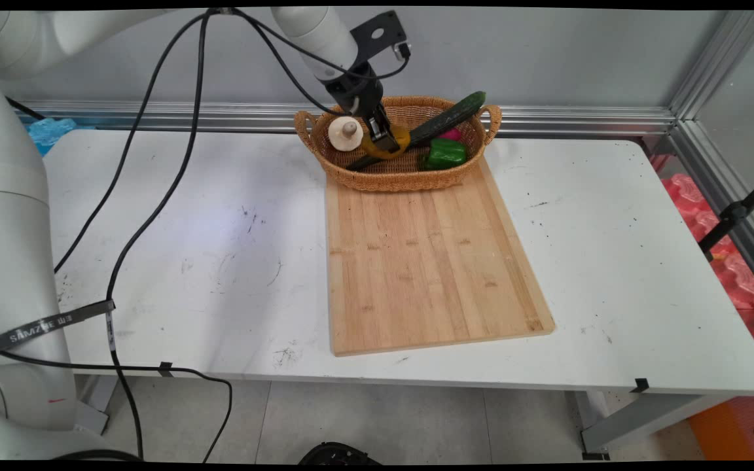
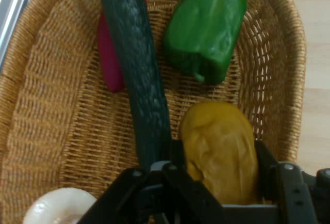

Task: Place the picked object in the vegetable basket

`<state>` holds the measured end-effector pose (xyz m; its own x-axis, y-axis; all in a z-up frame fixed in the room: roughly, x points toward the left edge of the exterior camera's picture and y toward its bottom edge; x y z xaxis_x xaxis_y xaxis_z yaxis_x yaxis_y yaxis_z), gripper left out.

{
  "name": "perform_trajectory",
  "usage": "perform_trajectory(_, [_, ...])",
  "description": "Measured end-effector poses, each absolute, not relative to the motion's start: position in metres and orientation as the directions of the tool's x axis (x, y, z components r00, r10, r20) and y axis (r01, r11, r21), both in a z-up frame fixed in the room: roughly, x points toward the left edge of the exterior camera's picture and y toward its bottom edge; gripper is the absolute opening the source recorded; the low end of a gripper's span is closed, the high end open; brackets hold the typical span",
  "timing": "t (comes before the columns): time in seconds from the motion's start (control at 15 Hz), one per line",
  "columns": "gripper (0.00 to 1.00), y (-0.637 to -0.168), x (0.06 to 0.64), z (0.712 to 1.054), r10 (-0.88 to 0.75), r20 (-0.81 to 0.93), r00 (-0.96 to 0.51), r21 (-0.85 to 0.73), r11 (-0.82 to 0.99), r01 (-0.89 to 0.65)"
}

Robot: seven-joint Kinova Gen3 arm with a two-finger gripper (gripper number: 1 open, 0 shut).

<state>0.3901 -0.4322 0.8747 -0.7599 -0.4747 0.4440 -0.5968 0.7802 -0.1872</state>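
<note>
Gripper [image 2: 219, 175] is lowered into the oval woven wicker basket [image 1: 377, 178] at the table's far side, with its fingers set on either side of the yellow-ochre rounded vegetable [image 2: 220, 149]; the jaws look closed onto it. The yellow vegetable is held above the basket floor.

Basket contents, left to right in the main view: a white round onion-like piece with a stub [image 1: 345, 133] is seen just beside the gripper; then the yellow vegetable; a long dark green cucumber [image 1: 446, 118] is laid diagonally, its tip overhanging the far rim; a magenta piece [image 1: 451, 135] is partly hidden behind it; a green bell pepper [image 1: 445, 154] is at the right end.

Nothing is placed on the pale wooden cutting board [image 1: 429, 261], which the basket touches at its far edge. All items are held in the basket; nothing is seen taken out of it.

White table [image 1: 187, 261] carries only board, basket and cables.
</note>
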Motion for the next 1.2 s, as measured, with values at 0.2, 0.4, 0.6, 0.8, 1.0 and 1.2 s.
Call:
perform_trajectory(0.2, [0.0, -0.43, 0.39, 0.863, -0.487, 0.448, -0.75, -0.172, 0.776, -0.607])
perform_trajectory(0.4, [0.0, -0.43, 0.39, 0.856, -0.494, 0.451, -0.744, -0.166, 0.772, -0.613])
perform_trajectory(0.6, [0.0, -0.432, 0.391, 0.849, -0.5, 0.455, -0.737, -0.164, 0.767, -0.621])
perform_trajectory(0.8, [0.0, -0.433, 0.392, 0.842, -0.504, 0.458, -0.733, -0.162, 0.763, -0.626])
perform_trajectory(1.0, [0.0, -0.434, 0.392, 0.837, -0.505, 0.461, -0.73, -0.159, 0.762, -0.628])
perform_trajectory(1.2, [1.0, -0.435, 0.391, 0.832, -0.506, 0.465, -0.727, -0.154, 0.762, -0.629])
